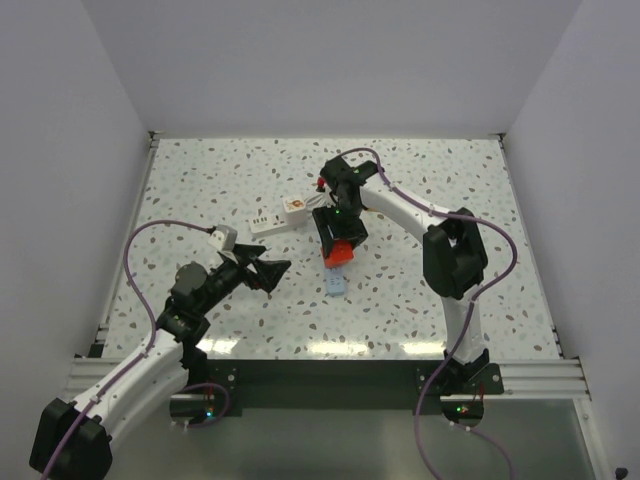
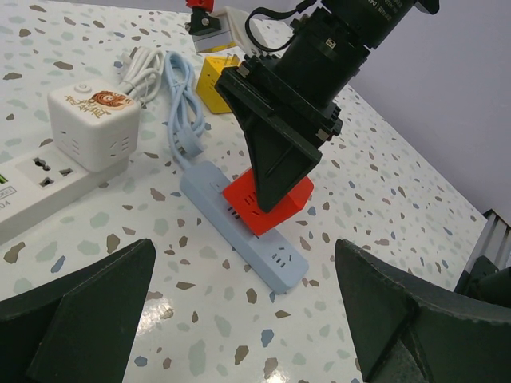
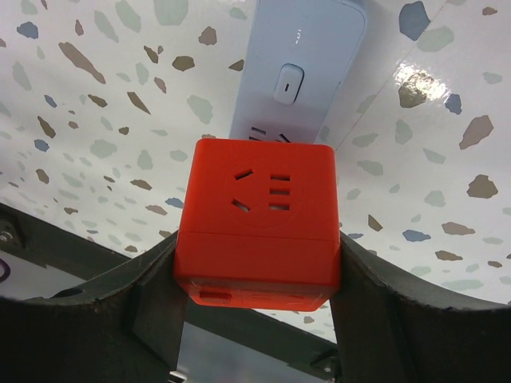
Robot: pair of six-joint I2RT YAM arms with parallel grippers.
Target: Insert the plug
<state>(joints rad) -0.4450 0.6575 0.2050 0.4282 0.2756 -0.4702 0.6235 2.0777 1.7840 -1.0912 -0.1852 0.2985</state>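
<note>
Tabletop (image 1: 200, 180) is white terrazzo with grey, brown and blue flecks, glossy under the overhead light. Metal rail around the edge, dark strip along the near side at 6 o'clock. Plain white walls (image 1: 330, 60) close it in at 9, 12 and 3 o'clock.

Red cube plug (image 1: 341, 252) is about table centre, clamped on two sides by the right gripper (image 1: 338, 243), jaws narrow and pressed on the cube. Cube rests tilted on the pale blue power strip (image 2: 281, 263), touching it; cannot tell whether the prongs are seated. The strip runs from under the cube toward 6 o'clock in the top view. In the right wrist view its switch (image 3: 287, 83) and some slots show just past the cube.

Left gripper (image 1: 272, 270) is at 8 o'clock of the cube, jaws spread wide, holding nothing, pointed at the strip.

White power strip (image 1: 265, 222) with a white cube adapter (image 2: 94, 124) is at 10 o'clock of the plug. Yellow cube (image 2: 209, 73) and coiled blue cable (image 2: 180, 104) lie near it. Purple cables (image 1: 135, 250) loop off both arms.
</note>
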